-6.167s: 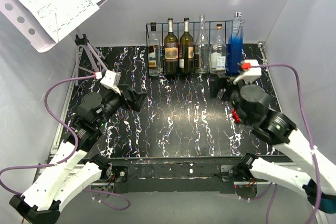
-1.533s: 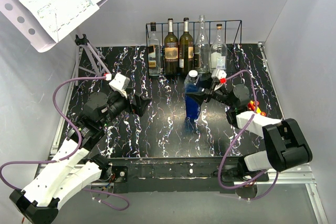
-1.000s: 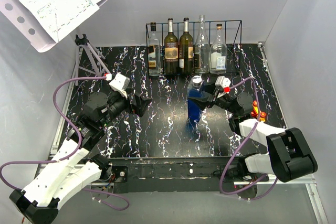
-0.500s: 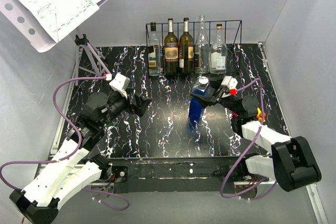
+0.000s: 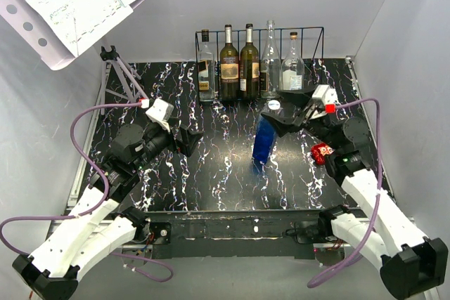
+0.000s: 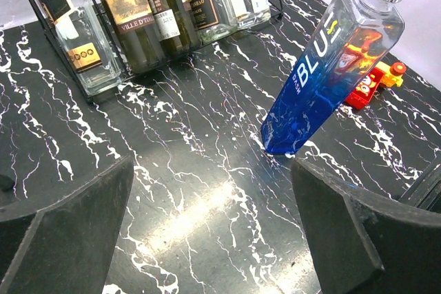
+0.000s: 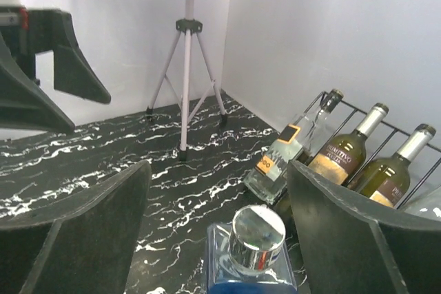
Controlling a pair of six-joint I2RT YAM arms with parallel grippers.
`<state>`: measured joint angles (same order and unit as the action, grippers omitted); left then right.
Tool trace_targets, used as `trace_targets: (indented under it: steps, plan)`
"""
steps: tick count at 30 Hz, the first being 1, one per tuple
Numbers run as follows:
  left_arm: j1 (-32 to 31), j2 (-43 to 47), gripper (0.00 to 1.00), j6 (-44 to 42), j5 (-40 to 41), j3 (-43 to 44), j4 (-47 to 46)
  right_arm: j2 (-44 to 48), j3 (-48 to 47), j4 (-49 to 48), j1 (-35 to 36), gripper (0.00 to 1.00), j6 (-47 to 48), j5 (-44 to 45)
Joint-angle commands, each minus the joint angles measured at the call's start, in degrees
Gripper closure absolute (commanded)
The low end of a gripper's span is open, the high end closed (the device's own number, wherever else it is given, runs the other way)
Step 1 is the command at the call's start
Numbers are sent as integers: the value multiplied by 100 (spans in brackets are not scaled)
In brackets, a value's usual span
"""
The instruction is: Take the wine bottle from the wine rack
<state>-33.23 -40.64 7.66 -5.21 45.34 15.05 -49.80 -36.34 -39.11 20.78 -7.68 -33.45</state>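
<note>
the blue bottle (image 5: 264,142) is out of the wine rack (image 5: 314,30) and has its base on the desk (image 5: 211,180), near the middle and a little toward the right edge. it is upright, with its silver cap on top. the right jaws are released and spread wide, and they sit at the level of the cap. in the right wrist view the cap (image 7: 257,237) shows low between the two dark fingers, apart from both of them. from above i cannot tell if one finger touches the neck. the left jaws are also released and wide apart. they hang over the left half of the desk and point at the bottle, well apart from it.

counted, there are six bottles – one blue on the desk and five in the rack. the rack stands along the far edge of the desk. from its left end it holds one square clear bottle (image 5: 205,68) with a label, two dark wine bottles (image 5: 229,64) (image 5: 249,62), one tall clear bottle (image 5: 270,61) and one shorter clear bottle (image 5: 291,68), all leaning back and side by side.

one small red and yellow toy (image 5: 321,151) lies on the desk to the right of the blue bottle, near the right arm (image 5: 365,180). one tripod (image 5: 119,75) stands at the far-left corner.
</note>
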Motion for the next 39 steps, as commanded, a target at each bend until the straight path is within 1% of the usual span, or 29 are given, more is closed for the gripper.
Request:
trace_targets:
  steps: [1,3,4,7,8,10,12,14,19,23,26,28,31,33,38,39]
  plan:
    - [-25,100,2,-63,-76,-8,33,260,-689,1124,76,12,-189,373]
    - [-25,109,2,-63,-68,-8,33,243,-1136,1693,85,12,-487,846]
    - [-25,109,2,-63,-59,-8,33,164,-1435,2271,85,10,-610,1241]
    - [-25,109,2,-63,-50,1,42,-353,-2656,4371,85,9,-805,2506]
    - [-25,109,2,-63,-50,1,51,-651,-3025,4830,85,9,-796,2832]
    - [-25,101,2,-54,-24,1,59,-1038,-3536,5333,76,7,-630,3474]
    - [-25,109,2,-45,-50,10,60,-1390,-3905,5554,50,6,-480,3932]
    - [-25,101,2,-28,-76,1,51,-1811,-4318,5782,-47,7,-410,4196]
    - [-34,83,2,-28,-103,10,51,-3182,-5654,6327,-389,13,-59,4101]
    - [-43,109,2,-10,-129,1,42,-4334,-6691,6539,-627,16,205,4470]
    - [-60,109,2,-10,-138,1,42,-5037,-7385,6574,-837,23,329,4295]
    - [-69,118,2,-19,-138,10,51,-5512,-7816,6601,-961,24,355,4154]
    - [-78,162,2,-28,-129,10,51,-6031,-8292,6513,-1119,26,347,4023]
    - [-78,188,2,-37,-120,1,51,-6339,-8450,6338,-1216,28,303,3725]
    - [-78,206,2,-54,-68,1,51,-6788,-8504,5785,-1330,35,215,3206]
    - [-78,197,2,-54,-76,1,60,-6849,-8513,5696,-1339,35,206,3144]
